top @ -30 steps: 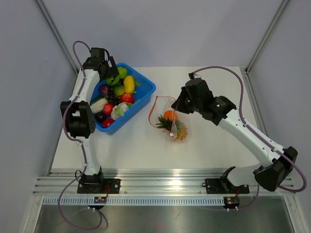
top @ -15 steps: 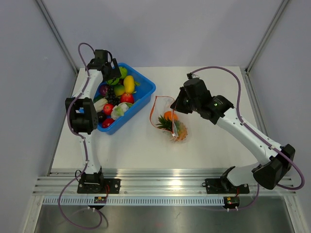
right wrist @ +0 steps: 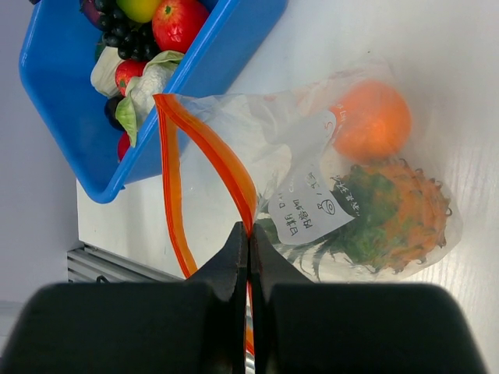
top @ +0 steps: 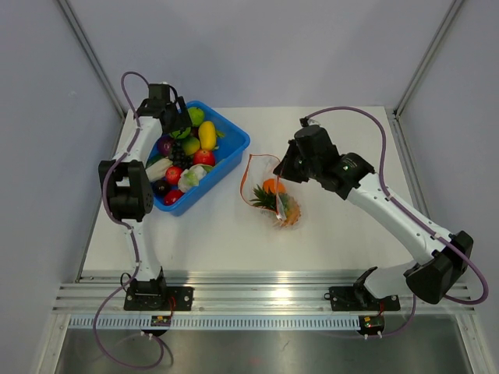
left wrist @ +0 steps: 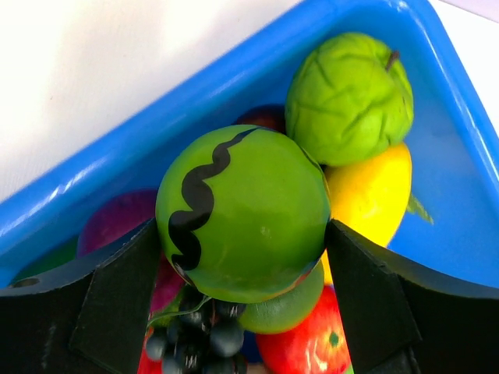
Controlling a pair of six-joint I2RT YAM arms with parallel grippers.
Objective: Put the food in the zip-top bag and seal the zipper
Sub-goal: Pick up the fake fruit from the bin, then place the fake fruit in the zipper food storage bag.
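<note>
My left gripper (top: 176, 121) is over the far corner of the blue bin (top: 236, 137). In its wrist view it (left wrist: 243, 238) is shut on a smooth green toy fruit (left wrist: 242, 202) with a black wavy line, held just above the other food. My right gripper (top: 284, 173) is shut on the orange-red zipper (right wrist: 209, 148) of the clear zip-top bag (top: 274, 196) and holds its mouth open towards the bin. In the right wrist view the gripper (right wrist: 249, 231) pinches the strip. An orange (right wrist: 373, 121) and a pineapple (right wrist: 394, 218) lie in the bag behind its white label (right wrist: 310, 204).
The bin holds several more toy foods: a wrinkled green apple (left wrist: 351, 97), a yellow mango (left wrist: 376, 195), a red fruit (left wrist: 306, 344), dark grapes (left wrist: 195, 336) and purple pieces. The bag lies on the white table (top: 210, 234) right of the bin. Grey walls enclose the table.
The left arm's elbow swung slightly right and back while its gripper stayed over the bin's far corner. The right arm and the bag have not moved.
</note>
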